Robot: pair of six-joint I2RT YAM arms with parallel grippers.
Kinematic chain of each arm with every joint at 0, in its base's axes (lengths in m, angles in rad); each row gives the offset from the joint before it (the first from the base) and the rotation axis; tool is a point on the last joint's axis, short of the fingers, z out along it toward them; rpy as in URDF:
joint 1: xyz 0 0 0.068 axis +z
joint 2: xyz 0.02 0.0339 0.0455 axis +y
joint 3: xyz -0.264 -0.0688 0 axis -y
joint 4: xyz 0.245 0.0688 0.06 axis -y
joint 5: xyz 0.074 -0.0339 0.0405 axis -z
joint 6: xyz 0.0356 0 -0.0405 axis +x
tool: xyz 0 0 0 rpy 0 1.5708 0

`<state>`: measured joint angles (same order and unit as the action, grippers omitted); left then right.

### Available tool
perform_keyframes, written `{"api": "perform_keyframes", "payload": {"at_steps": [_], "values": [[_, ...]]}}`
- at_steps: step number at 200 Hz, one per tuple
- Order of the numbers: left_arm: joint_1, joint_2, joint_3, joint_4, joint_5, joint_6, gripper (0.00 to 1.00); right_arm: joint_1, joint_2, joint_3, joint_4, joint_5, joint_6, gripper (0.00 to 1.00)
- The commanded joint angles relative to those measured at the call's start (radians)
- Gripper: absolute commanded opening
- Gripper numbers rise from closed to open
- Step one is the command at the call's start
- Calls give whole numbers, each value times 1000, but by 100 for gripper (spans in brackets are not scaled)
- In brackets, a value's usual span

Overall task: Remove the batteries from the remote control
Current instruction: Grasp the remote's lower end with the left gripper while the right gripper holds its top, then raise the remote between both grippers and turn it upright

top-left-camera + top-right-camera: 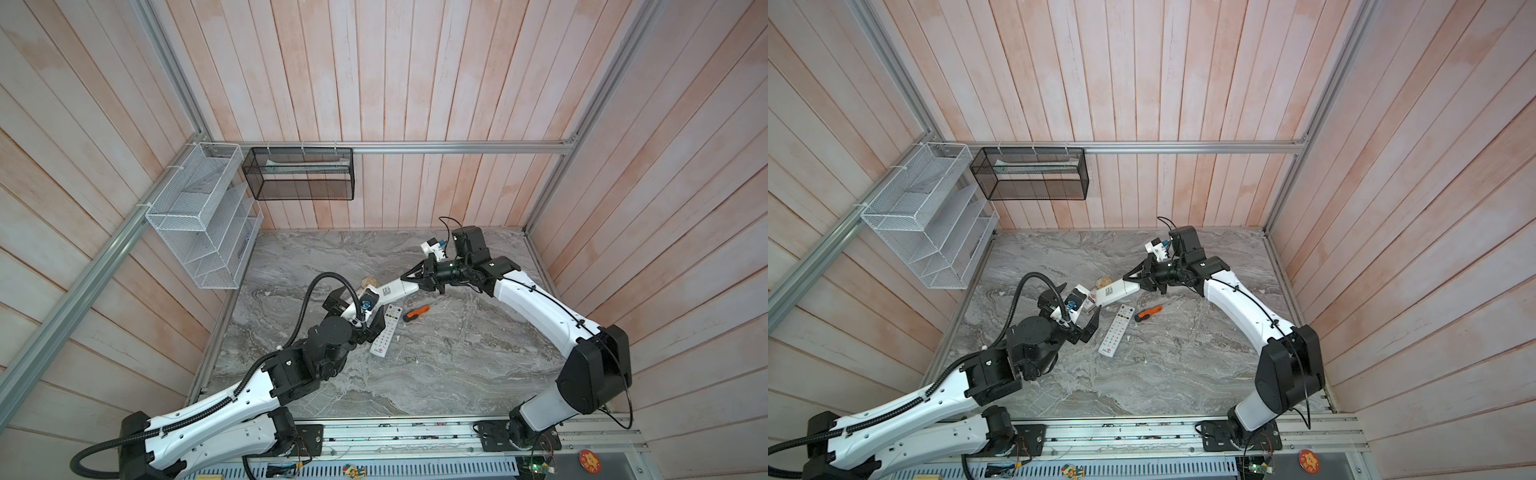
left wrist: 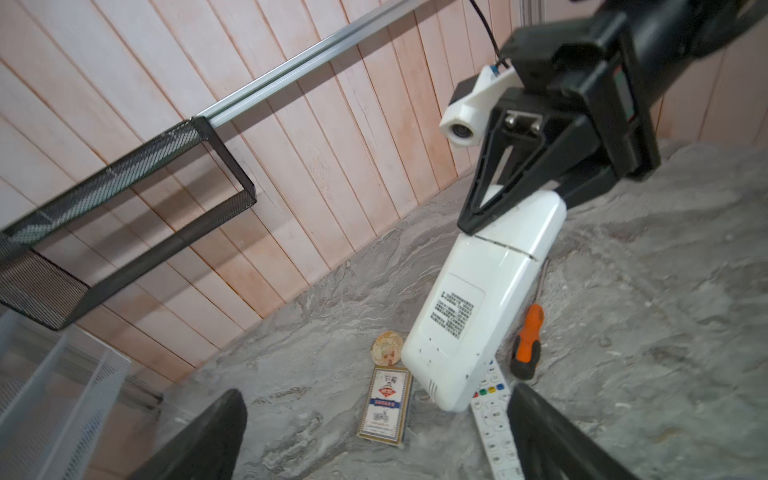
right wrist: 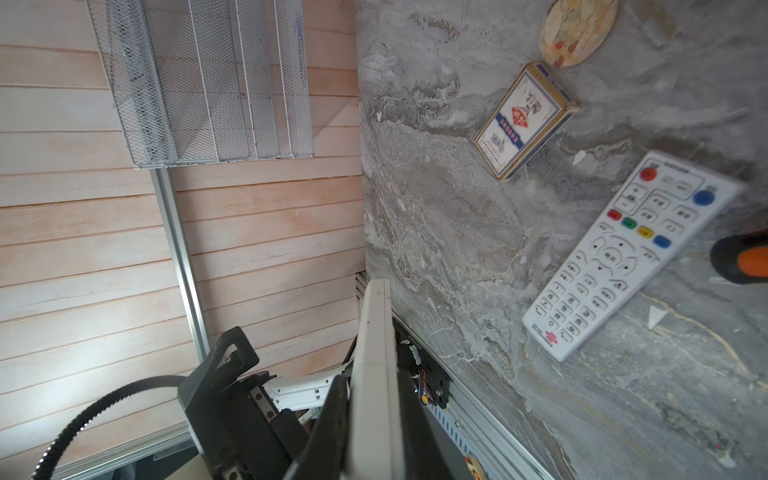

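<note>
– Pale plank walls [image 1: 415,83] box in a grey marbled surface [image 1: 457,365]. A white wire rack [image 1: 199,216] hangs on the left wall and a black mesh basket [image 1: 299,174] on the far one. What are the arms doing?

– The right end effector [image 2: 482,216] is clamped on the far right end of a white remote [image 2: 478,316], whose labelled back faces the left wrist camera. The body seems to be clear of the surface. The left end effector [image 2: 376,392] stands wide, holding nothing, just short of the remote's free end.

– What could go wrong?

– Gripped at one end only, the long body could swing or slip when pushed. Also, the right finger [image 2: 473,220] sits at the seam of what looks like the battery cover, so it may pin that cover shut.

– Anything in the way?

– Below the free end, a second remote [image 1: 386,330] lies buttons up, with an orange-handled screwdriver [image 1: 417,311] just right of it. A card box [image 2: 384,405] and a round patterned disc [image 2: 388,347] lie farther back. A low reach by the left end effector could knock any of them.

– And the batteries?

– None in sight. I judge they sit inside the held remote, with the cover closed. Once it opens they could drop and roll among that clutter.
</note>
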<state>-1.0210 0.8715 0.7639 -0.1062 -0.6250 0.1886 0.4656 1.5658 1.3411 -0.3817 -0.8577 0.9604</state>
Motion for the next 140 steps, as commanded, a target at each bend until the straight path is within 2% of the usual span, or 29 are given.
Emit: {"api": "perform_keyframes", "payload": {"at_steps": [1, 12, 23, 35, 46, 61, 73, 89, 101, 115, 140], "values": [[19, -41, 60, -73, 3, -424, 100, -30, -43, 18, 23, 25, -81, 5], [56, -54, 95, -147, 6, -648, 100, -43, -51, 22, 32, 18, -96, 5], [175, -63, 122, -231, 96, -846, 100, -53, -62, 24, 61, 10, -106, 5], [326, -80, 113, -238, 314, -997, 100, -57, -73, 21, 101, 1, -106, 5], [485, -92, 72, -180, 577, -1112, 100, -57, -84, 17, 152, -8, -102, 5], [658, -84, 0, -34, 889, -1269, 100, -58, -102, 0, 230, -19, -80, 5], [745, -58, -64, 126, 1082, -1386, 100, -58, -117, -20, 294, -18, -49, 5], [783, 14, -127, 396, 1245, -1532, 100, -58, -137, -54, 409, -31, 7, 4], [785, 103, -127, 533, 1346, -1593, 100, -58, -138, -77, 504, -49, 51, 4], [776, 200, -76, 590, 1447, -1625, 100, -57, -115, -66, 569, -79, 91, 4], [719, 280, -4, 611, 1474, -1605, 100, -52, -51, 24, 518, -138, 55, 3]]}}
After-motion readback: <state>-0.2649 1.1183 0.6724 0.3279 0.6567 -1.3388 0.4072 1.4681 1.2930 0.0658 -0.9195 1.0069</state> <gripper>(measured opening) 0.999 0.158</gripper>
